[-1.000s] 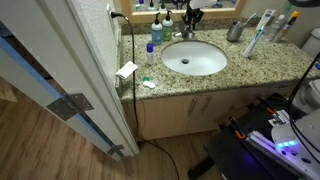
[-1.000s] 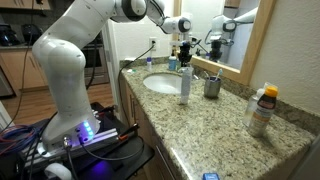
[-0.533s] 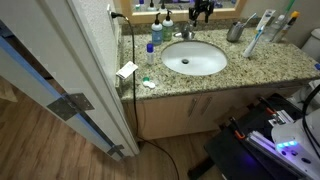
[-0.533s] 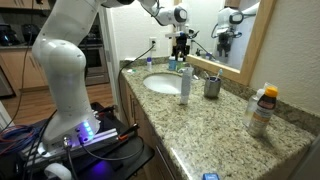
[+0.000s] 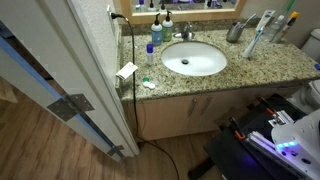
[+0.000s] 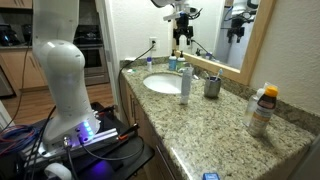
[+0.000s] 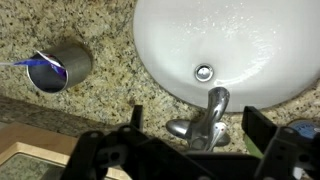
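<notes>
Hanging high over the back of the counter (image 6: 215, 125) in an exterior view, the gripper (image 6: 180, 35) is pointing straight down, its jaws spread and gripping nothing. Below it the sink (image 6: 160, 84) is sitting in the granite, with a white bottle (image 6: 185, 83) and a cup (image 6: 211, 87) standing just beside the basin. In an exterior view looking down from above, the faucet (image 5: 186, 33) is standing at the basin's rear rim, with a blue bottle (image 5: 153, 44) near it (the gripper is lying outside this picture). In the wrist view the fingers (image 7: 135, 122) are standing wide apart; the faucet is showing between them, untouched by either, and the cup is holding a blue toothbrush (image 7: 42, 67).
</notes>
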